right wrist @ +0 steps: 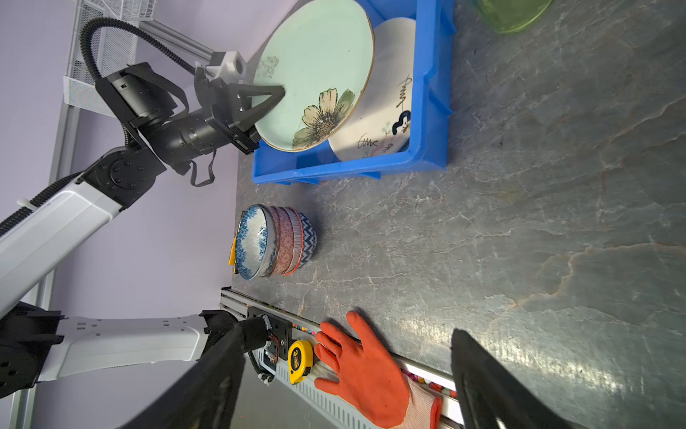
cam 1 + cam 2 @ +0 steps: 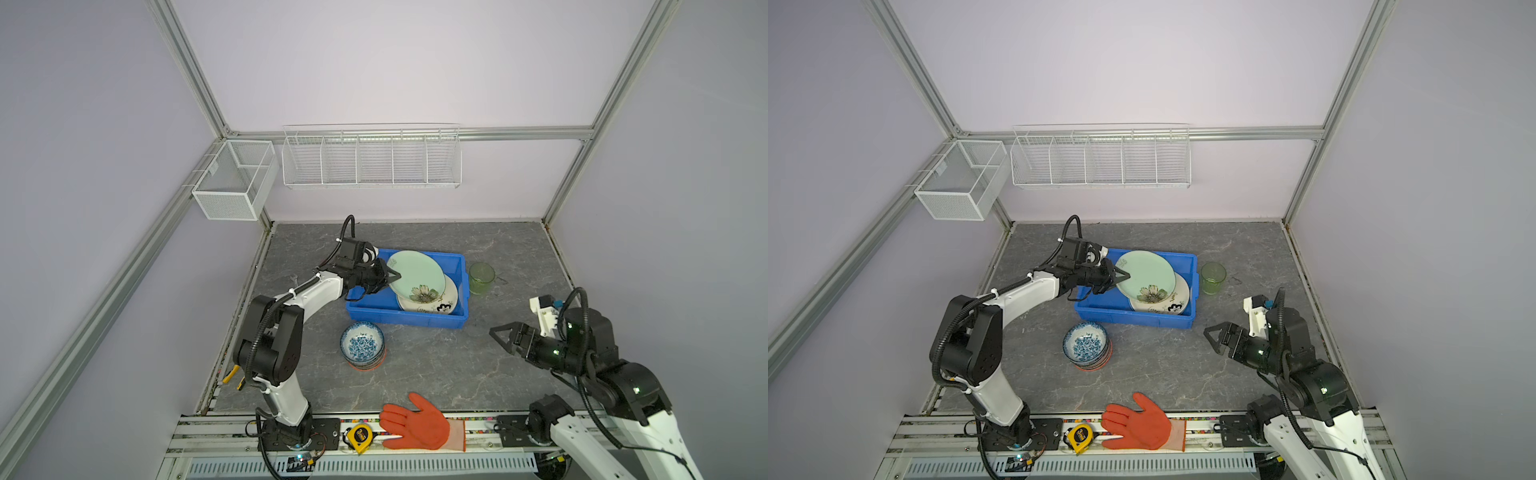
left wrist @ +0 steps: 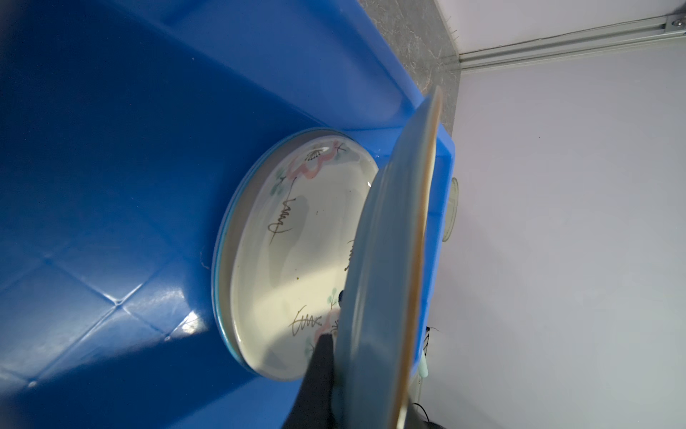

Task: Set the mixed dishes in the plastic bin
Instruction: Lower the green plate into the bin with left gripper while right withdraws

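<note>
Left tool clamps the rim of the mint green plate, which hangs tilted over the plastic bin in both top views; the stack of bowls and the green cup stand outside on the bench. The left wrist view shows the floral cream plate lying flat inside the bin. The right wrist view shows the right tool open and empty. Bowls and cup are not yet done, it seems.

Both top views look steeply down on the whole bench. The left wrist view sits close inside the blue bin, just past the left fingers; the right wrist view, beyond the right fingers, sees the same bin from farther off
</note>
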Controlling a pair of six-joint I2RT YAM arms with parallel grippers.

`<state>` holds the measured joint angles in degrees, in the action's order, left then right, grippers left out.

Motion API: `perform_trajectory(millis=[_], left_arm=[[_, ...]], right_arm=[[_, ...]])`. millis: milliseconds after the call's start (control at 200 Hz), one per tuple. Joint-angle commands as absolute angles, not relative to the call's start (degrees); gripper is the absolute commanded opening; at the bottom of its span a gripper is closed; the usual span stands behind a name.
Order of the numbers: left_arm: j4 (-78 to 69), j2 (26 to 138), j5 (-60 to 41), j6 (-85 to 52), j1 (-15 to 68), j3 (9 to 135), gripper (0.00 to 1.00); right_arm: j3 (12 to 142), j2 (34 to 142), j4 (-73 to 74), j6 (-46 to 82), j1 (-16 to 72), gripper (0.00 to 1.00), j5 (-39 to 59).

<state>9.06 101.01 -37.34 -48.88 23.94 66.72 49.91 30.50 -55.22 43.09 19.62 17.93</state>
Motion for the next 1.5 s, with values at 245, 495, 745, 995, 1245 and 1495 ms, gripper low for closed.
perform_trajectory(millis=[245,495,745,995,1245,1495], left_arm=[[3.08,103.38,-38.86,-48.24,25.78,72.18,0.0],[2.81,106.44,-37.74,-48.04,27.57,74.59,0.0],[2.86,108.76,-36.21,-47.51,28.45,75.76,0.0],[3.0,109.98,-36.17,-46.96,29.14,75.98,0.0],[2.77,111.31,-37.0,-46.78,30.15,76.2,0.0],[2.02,112.32,-37.27,-47.19,30.5,75.59,0.0]], right_arm=[[49.31,28.94,-58.2,43.82,19.82,0.88,16.36],[48.76,27.53,-59.37,43.99,19.82,0.88,15.65],[48.36,26.72,-60.24,43.77,19.84,0.88,15.25],[47.92,26.2,-60.72,43.53,19.84,0.88,14.75],[47.55,26.1,-60.77,43.68,19.79,0.88,14.47],[47.07,26.1,-60.5,43.83,19.82,0.88,14.5]])
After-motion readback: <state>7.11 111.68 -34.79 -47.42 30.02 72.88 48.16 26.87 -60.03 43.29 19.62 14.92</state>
